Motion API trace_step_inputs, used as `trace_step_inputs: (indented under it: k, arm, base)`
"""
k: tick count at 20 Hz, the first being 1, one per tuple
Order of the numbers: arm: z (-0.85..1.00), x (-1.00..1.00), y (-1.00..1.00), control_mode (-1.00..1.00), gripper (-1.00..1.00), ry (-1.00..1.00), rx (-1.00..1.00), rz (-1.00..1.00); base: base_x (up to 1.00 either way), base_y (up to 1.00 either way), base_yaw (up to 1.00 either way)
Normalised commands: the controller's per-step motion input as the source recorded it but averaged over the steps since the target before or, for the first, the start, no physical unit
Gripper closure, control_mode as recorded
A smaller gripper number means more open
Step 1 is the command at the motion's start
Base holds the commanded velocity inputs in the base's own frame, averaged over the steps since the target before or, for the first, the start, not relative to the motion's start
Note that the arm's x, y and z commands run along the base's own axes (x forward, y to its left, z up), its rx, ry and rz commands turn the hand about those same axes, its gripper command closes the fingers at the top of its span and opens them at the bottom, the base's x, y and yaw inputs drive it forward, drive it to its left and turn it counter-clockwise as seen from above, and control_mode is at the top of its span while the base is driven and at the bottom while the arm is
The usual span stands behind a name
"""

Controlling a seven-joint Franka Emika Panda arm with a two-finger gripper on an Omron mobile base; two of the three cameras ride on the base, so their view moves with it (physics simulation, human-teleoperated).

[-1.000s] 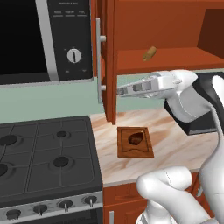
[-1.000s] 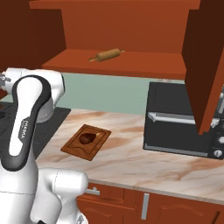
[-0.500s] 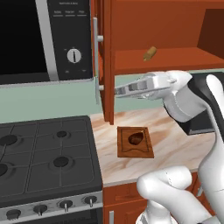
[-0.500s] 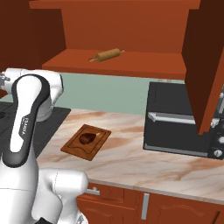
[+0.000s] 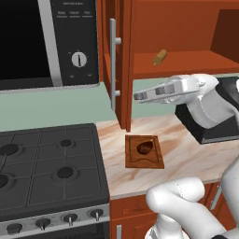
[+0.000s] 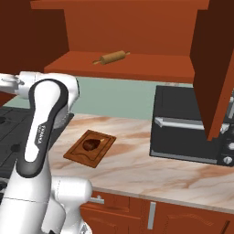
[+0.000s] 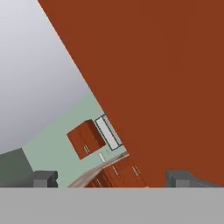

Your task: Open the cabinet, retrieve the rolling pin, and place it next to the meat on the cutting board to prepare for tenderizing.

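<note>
The fingers [image 7: 112,178] are spread wide and hold nothing. In the hand view their two dark tips sit far apart at the bottom, and a big red-brown door of the cabinet [image 7: 166,78] is right in front of them, very close. In the left base view the hand points at that open door's edge, just past the long grey handle [image 5: 113,63], but the tips are too small to make out there.

The rolling pin [image 6: 112,57] lies on the cabinet shelf, up above the fingers and further in. From the left side it looks like a short stub (it is seen nearly end-on).

Down below the fingers, the cutting board [image 5: 144,151] lies on the worktop [image 6: 137,164] with the meat [image 5: 145,147] on it.

The microwave [image 5: 46,42] has tiny white writing near its dial, too blurry to read. The black toaster oven [image 6: 187,123] is partly hidden behind the other open door.
</note>
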Motion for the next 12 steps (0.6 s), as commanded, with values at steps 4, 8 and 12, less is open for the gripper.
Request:
trace_step_inputs:
  k: [4, 8, 12]
  arm:
    - [0.04, 0.00, -0.42, -1.00, -1.00, 0.00, 0.00, 0.00]
    - [0.11, 0.00, -0.39, -1.00, -1.00, 0.00, 0.00, -0.01]
    - [0.09, 0.00, -0.29, -1.00, -1.00, 0.00, -0.05, -0.17]
  base:
    - [0.00, 0.00, 0.00]
    - [0.00, 0.00, 0.00]
    - [0.00, 0.00, 0.00]
